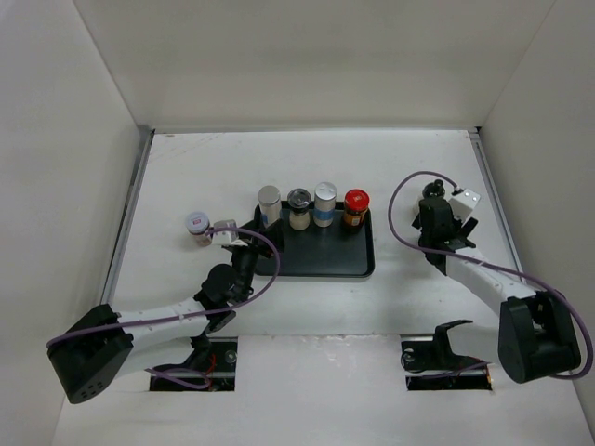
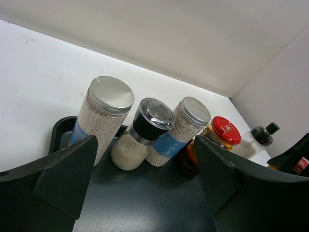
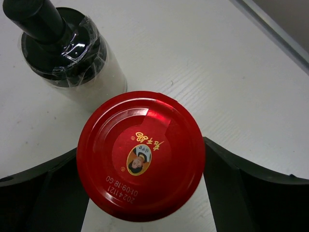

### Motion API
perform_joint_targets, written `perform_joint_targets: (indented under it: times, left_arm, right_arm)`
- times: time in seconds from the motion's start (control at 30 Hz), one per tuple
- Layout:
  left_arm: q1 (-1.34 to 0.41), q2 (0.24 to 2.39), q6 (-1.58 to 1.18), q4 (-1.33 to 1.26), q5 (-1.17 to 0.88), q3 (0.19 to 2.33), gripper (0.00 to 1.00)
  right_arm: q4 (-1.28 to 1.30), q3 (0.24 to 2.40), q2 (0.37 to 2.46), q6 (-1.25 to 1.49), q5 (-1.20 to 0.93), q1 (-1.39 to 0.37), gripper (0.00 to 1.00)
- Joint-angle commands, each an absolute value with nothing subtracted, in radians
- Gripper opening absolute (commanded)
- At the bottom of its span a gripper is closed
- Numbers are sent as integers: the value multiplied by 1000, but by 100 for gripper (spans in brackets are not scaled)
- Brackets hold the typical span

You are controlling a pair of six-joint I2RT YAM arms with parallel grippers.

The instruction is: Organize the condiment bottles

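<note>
Jaws, left: the left gripper [image 1: 232,232] is spread wide with nothing between its fingers, at the left end of the tray [image 1: 321,260] and facing along the row of jars.
Jaws, right: the right gripper [image 1: 435,216] straddles the loose red-capped jar [image 3: 140,154], one finger on each side. The wide cap hides the contact, so I cannot tell whether they are clamped on it.
Key relation: that jar stands upright on the table [image 1: 186,167], right of the tray and apart from it. Its long axis is vertical and it is centred between the right jaws. The right arm is clearly nearer, and the tray lies to its left.
Left-side stray: the pale-capped jar [image 1: 197,225] stands upright just beside the left gripper, off the tray on its outer side. The left arm is nearer.
Tray row: along the far edge stand the silver-capped jar [image 2: 104,113], the black-collared grinder [image 2: 147,128], a second silver-capped jar [image 2: 186,121] and the tray red-capped jar [image 2: 219,135]. All are upright, close together.
Open room: the near half of the tray is bare, so it looks the likely spot for more.
Beyond the right jaws: the black-capped bottle [image 3: 58,43] stands upright just past the loose jar.
Edges: the table's right rail runs near that pair, so room is tighter there.
</note>
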State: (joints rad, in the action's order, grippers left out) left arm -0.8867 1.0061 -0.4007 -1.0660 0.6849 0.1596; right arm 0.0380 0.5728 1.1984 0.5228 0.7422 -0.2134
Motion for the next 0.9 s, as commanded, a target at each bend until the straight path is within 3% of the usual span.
perform_joint_targets:
  times: [0.0,0.2,0.53,0.87]
  left_arm:
    - [-890,1000,-413,-1114,681,164,81]
    - [-886,1014,-414,-1115,681,166,81]
    - [-866,1052,-420,-1123,686,169,81]
    - [-860,1077,-420,-1111,689,189,80]
  right_arm:
    - [-64,591,1219,526,718,-202,83]
    - [-94,566,1186,520,773,-218,60]
    - [3,560,931,437,861,-493,53]
    - [-63,692,1070,474,859,-884,54]
